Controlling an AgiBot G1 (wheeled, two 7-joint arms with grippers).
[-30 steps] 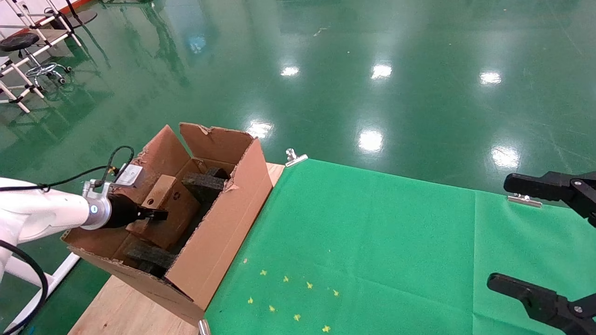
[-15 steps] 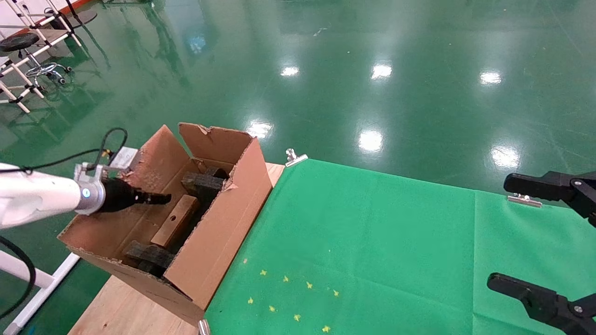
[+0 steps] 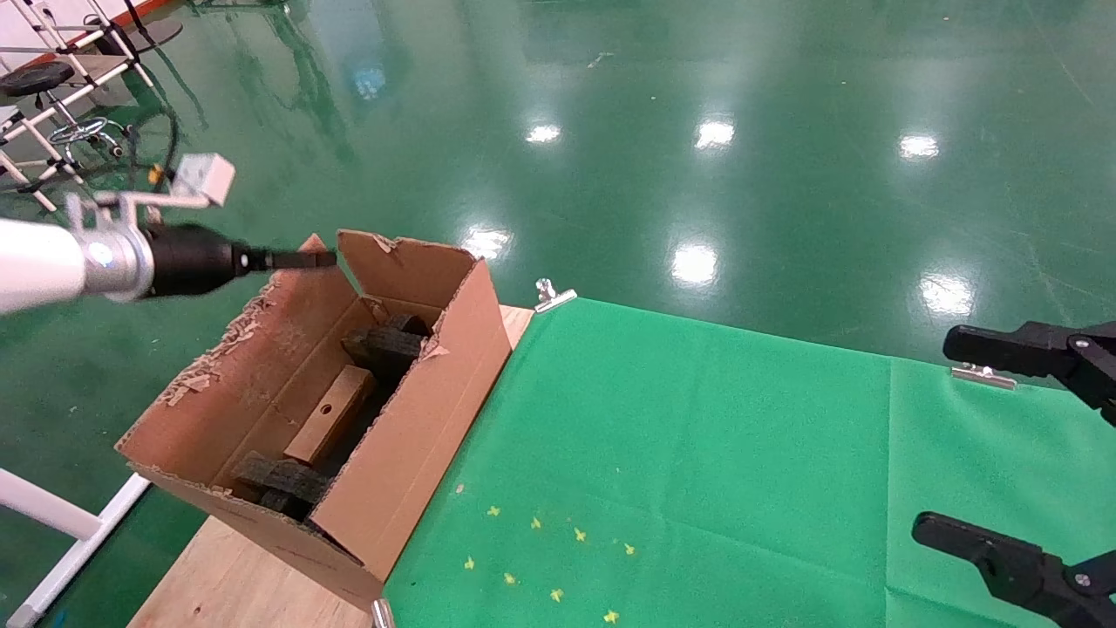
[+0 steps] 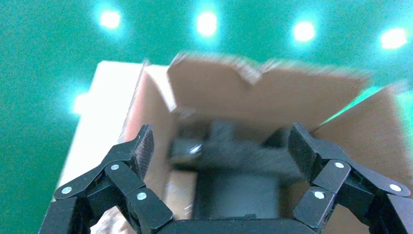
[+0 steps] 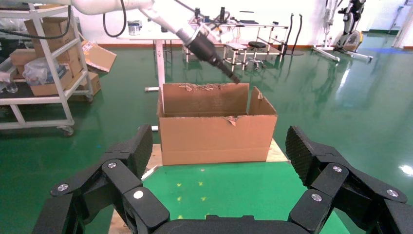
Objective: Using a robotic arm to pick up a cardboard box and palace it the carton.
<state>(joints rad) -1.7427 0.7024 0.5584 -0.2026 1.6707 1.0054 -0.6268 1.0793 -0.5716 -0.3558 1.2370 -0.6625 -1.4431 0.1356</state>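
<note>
The small reddish-brown cardboard box [image 3: 330,425] stands on its narrow side inside the large torn carton [image 3: 418,419], between dark foam blocks [image 3: 384,342]. The white robotic arm [image 3: 44,262] on my left is raised. Its left gripper [image 3: 321,259] hangs open and empty above the carton's far left flap, clear of the box. The left wrist view looks down into the carton [image 4: 272,92] past the open left gripper [image 4: 221,141]. My right gripper [image 3: 976,445] is open and parked at the right edge over the green cloth. The right wrist view shows the carton [image 5: 216,134] and the raised arm [image 5: 204,44].
The carton stands at the left end of a wooden table [image 3: 235,584]. A green cloth [image 3: 697,453] with small yellow marks covers the rest, held by metal clips [image 3: 551,295]. A stool and pipe frames [image 3: 52,87] stand on the green floor at far left.
The left gripper let go of the cardboard box, which dropped into the carton between the foam blocks. The gripper then rose up and out of the carton. The right arm has not moved.
</note>
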